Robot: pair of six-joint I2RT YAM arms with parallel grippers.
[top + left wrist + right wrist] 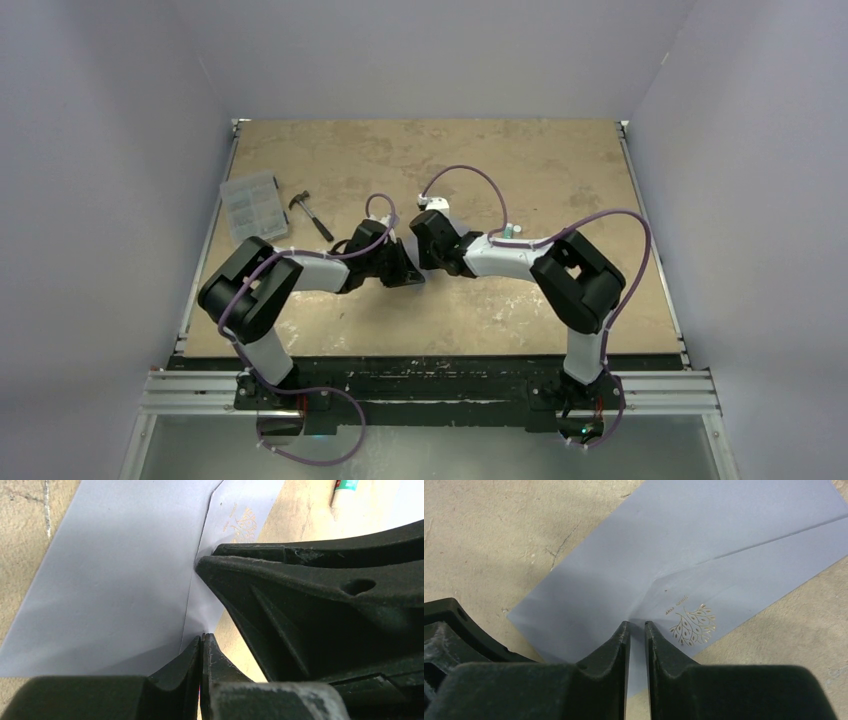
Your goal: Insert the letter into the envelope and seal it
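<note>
Top external view: left arm [300,272] and right arm [510,258] meet over mid-table [520,160], and their wrists cover most of the envelope. A box [250,205] and a hammer [312,215] lie side by side to the left.

Right wrist view: envelope [624,555] lies flat on the table with its pointed flap folded down over the body. The right gripper [636,630] stands at the flap's tip, just beside the gold emblem [691,625]. Its fingers are a narrow slot apart, paper shows through the gap, and nothing is pinched.

Left wrist view: left gripper [201,642] has its fingers pressed together at the envelope's near edge. Whether a paper edge is nipped between them cannot be told.

Letter: not visible in any view. Judged to be inside, since the flap is down, but unconfirmed.

Step in hand, as judged: sealing. Insertion appears done. The next move calls for firm pressure along the flap seams from tip outward, with the other gripper steadying the body so it does not slide.

View differences: only the left wrist and the overhead show a white tube [345,486] with a teal end beyond the envelope, and the right gripper's body close alongside. Only the right wrist shows the full flap crease. The overhead gives the layout but little of the paper.
</note>
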